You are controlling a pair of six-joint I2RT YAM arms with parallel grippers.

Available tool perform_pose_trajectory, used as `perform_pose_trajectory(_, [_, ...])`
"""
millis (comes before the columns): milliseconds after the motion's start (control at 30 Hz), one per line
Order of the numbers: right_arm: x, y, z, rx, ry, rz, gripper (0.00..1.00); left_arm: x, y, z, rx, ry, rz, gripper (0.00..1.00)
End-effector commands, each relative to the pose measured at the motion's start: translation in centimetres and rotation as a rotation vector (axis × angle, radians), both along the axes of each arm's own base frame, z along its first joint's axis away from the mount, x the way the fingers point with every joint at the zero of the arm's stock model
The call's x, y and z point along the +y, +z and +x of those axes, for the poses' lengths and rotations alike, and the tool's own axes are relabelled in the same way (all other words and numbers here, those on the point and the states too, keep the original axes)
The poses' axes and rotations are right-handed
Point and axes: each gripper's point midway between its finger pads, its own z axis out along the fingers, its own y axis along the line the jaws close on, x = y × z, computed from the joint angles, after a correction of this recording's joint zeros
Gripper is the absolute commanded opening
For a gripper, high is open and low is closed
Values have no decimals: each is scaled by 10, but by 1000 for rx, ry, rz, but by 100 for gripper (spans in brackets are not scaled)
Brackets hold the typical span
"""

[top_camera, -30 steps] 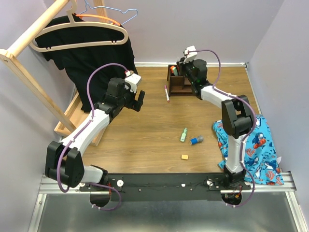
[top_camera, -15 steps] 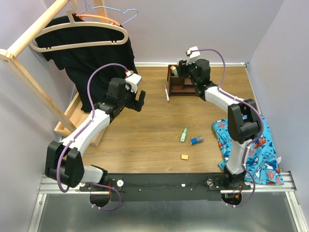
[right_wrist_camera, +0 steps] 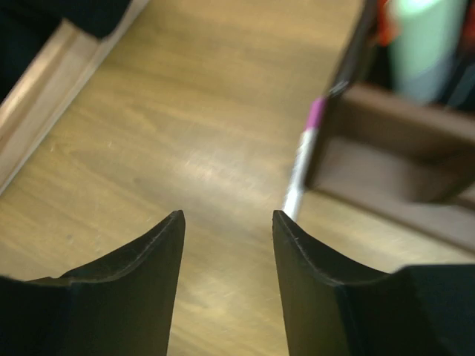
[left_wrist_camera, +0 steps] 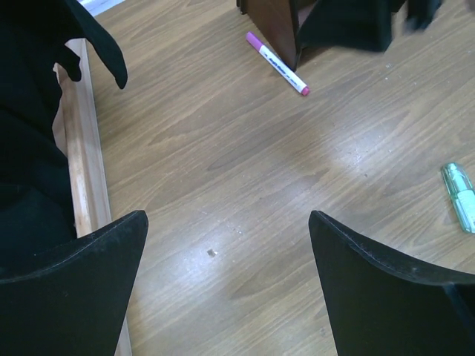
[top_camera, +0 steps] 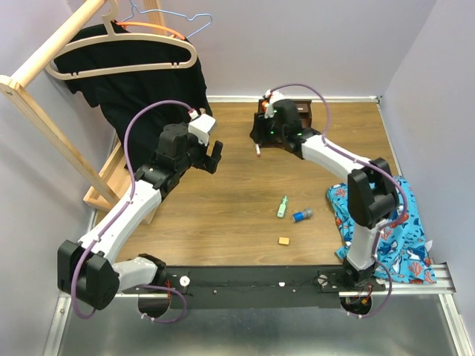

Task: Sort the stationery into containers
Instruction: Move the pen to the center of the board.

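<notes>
A purple-capped white pen lies on the wooden table just left of the dark brown organizer. My right gripper hovers over the pen's far end, open and empty. In the right wrist view the pen lies ahead of the right fingertip, beside the organizer, which holds a blurred green highlighter. My left gripper is open and empty, left of the pen. A green highlighter, a blue-capped tube and an orange eraser lie in the table's middle.
A blue fish-print cloth lies at the right edge. A wooden clothes rack with a black garment on a hanger stands at the left; its base runs beside my left gripper. Purple walls enclose the table.
My right gripper has swung left and down from above the organizer to the pen beside it. My left arm has shifted slightly; its gripper stays open.
</notes>
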Motion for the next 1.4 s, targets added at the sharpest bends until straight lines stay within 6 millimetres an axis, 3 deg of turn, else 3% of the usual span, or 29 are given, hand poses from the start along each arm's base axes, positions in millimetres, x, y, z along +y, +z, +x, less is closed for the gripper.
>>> perform_pose_trajectory(0, [10, -52, -17, 230, -69, -33, 54, 14, 0, -9, -31, 39, 46, 99])
perform_pose_trajectory(267, [14, -78, 10, 243, -123, -103, 49, 24, -1, -20, -57, 46, 78, 99])
perform_pose_trajectory(467, [12, -96, 19, 256, -131, -164, 49, 26, -6, -24, -59, 41, 91, 99])
perform_pose_trajectory(1000, [5, -132, 23, 296, -149, -250, 48, 27, -11, -21, -60, 52, 85, 99])
perform_pose_trajectory(1233, [-1, -150, 17, 323, -148, -284, 42, 28, -13, -22, -57, 53, 86, 99])
perform_pose_trajectory(1367, [-4, -158, 7, 352, -140, -297, 30, 28, -12, -22, -59, 54, 82, 99])
